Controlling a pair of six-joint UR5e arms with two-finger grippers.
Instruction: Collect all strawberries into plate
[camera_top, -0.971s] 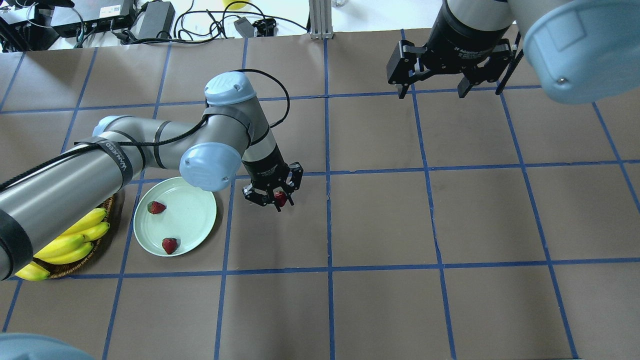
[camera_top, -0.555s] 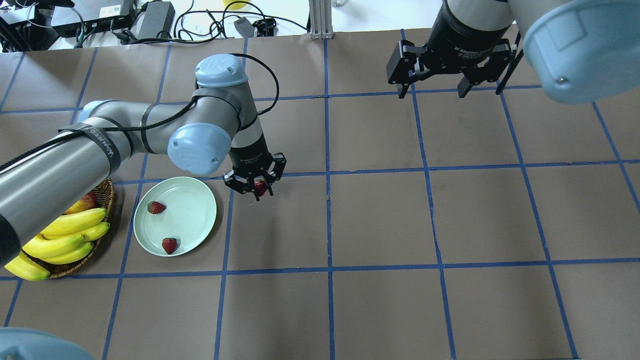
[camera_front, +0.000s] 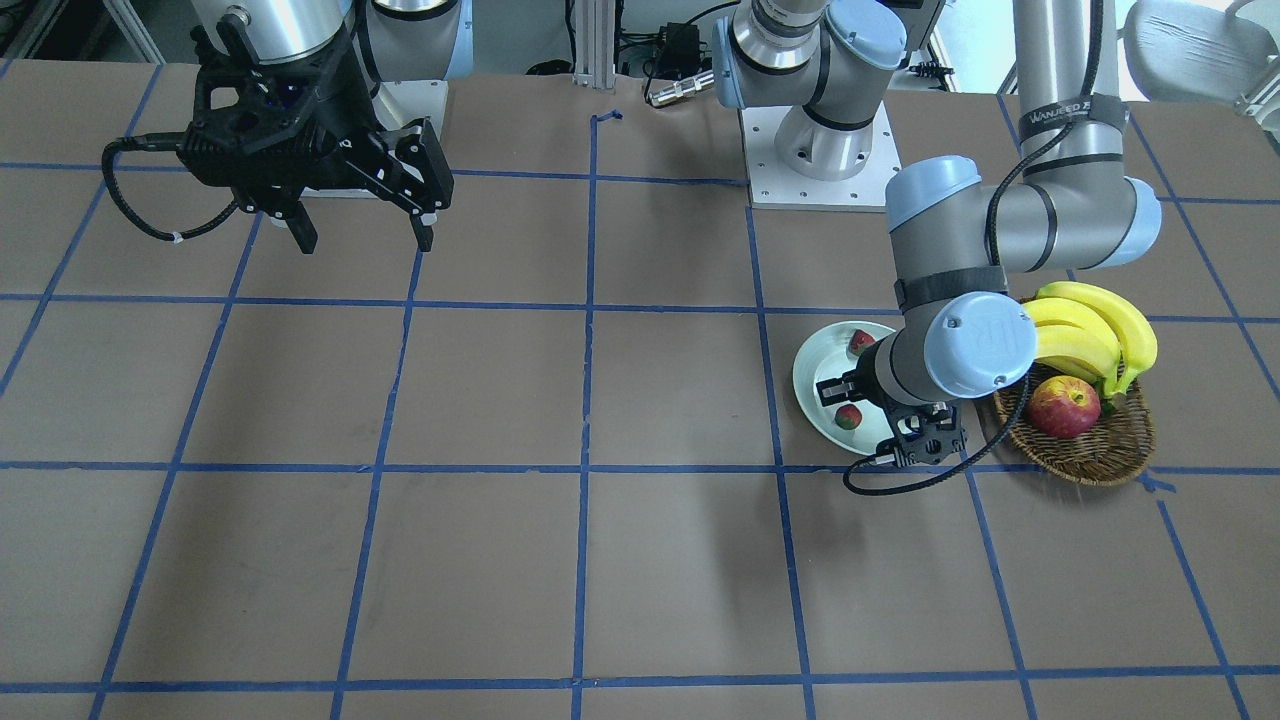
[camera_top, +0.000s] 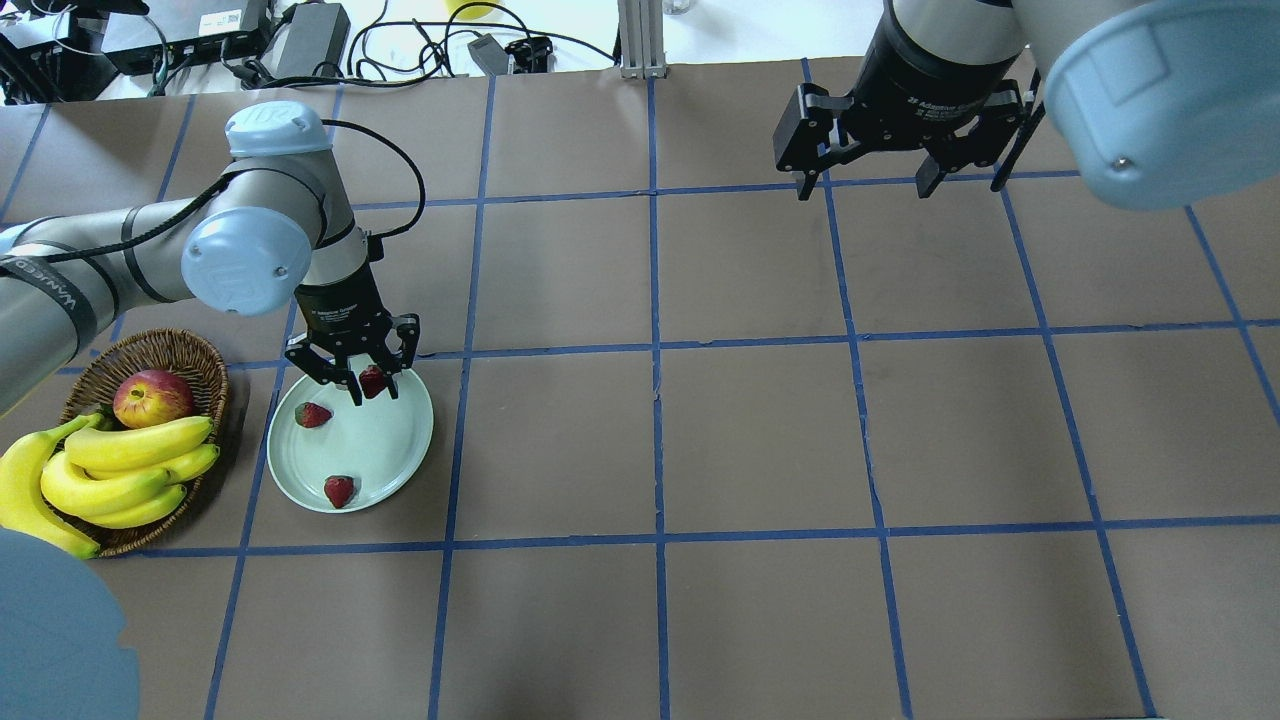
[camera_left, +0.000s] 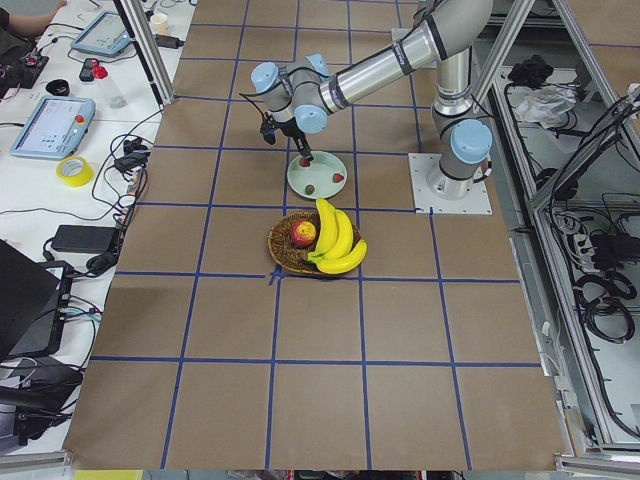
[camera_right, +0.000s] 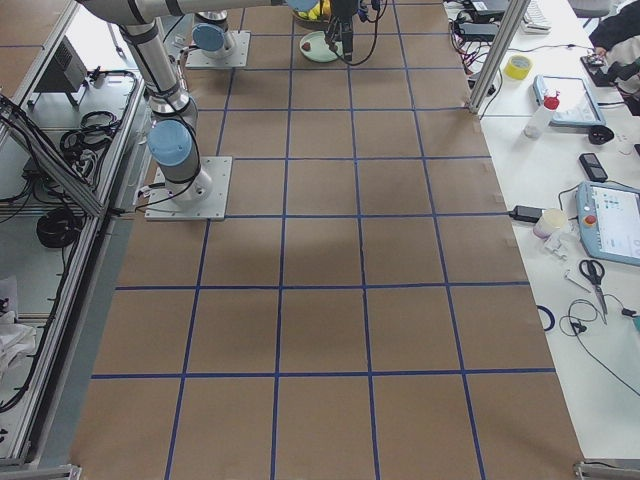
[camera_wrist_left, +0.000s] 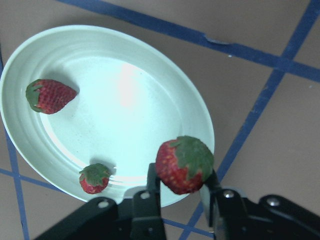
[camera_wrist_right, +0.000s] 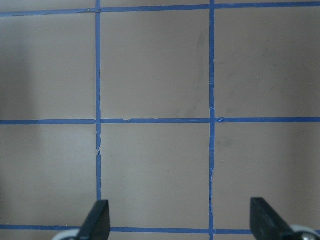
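Observation:
The pale green plate (camera_top: 385, 445) lies at the table's left and holds two strawberries, one (camera_top: 312, 414) near the far-left rim and one (camera_top: 339, 490) near the front rim. My left gripper (camera_top: 372, 387) is shut on the third strawberry (camera_top: 373, 380) and holds it above the plate's far edge. In the left wrist view the held strawberry (camera_wrist_left: 184, 164) sits between the fingers over the plate's rim (camera_wrist_left: 202, 125), with the other two (camera_wrist_left: 50, 95) (camera_wrist_left: 94, 178) on the plate. My right gripper (camera_top: 862, 187) is open and empty, high over the far right of the table.
A brown wicker basket (camera_top: 170, 347) with a red-yellow apple (camera_top: 152, 397) and a bunch of bananas (camera_top: 130, 470) stands just left of the plate. Cables and boxes lie beyond the table's far edge. Blue tape marks a grid on the brown table.
My left arm has swung left with the strawberry in its gripper, from the table right of the plate to over the plate's far edge. The right arm has not moved.

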